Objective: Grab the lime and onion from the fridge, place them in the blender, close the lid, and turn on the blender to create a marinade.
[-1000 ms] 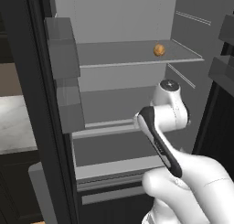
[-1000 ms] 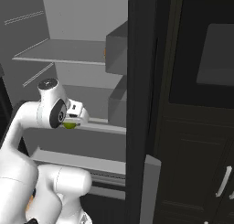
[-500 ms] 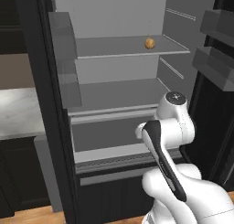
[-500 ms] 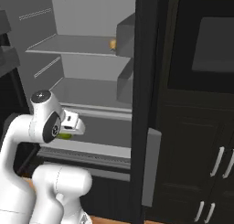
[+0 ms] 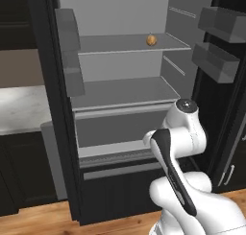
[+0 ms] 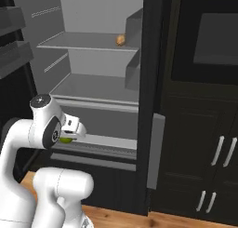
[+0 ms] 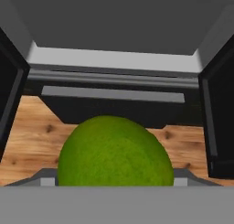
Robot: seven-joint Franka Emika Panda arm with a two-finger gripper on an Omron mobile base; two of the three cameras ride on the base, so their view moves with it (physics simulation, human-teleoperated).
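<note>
Between our fingers (image 6: 69,137) sits the lime (image 7: 115,151), clasped low before the open fridge (image 5: 125,92) (wood floor (image 7: 32,136) below); the onion (image 5: 151,40) rests on the upper shelf (image 5: 120,43), well apart.

This is a home kitchen, rendered rather than filmed. A tall black-framed fridge (image 5: 120,92) stands open, its light grey interior fitted with flat grey shelves and grey door bins (image 5: 218,61). Beside it, a pale marbled stone countertop (image 5: 21,107) runs over dark lower cabinets. On the other side, a black built-in wall oven with a glass door (image 6: 207,38) sits above dark cupboard doors with slim silver bar handles (image 6: 223,151). Warm wooden plank flooring (image 7: 32,136) runs underneath.
</note>
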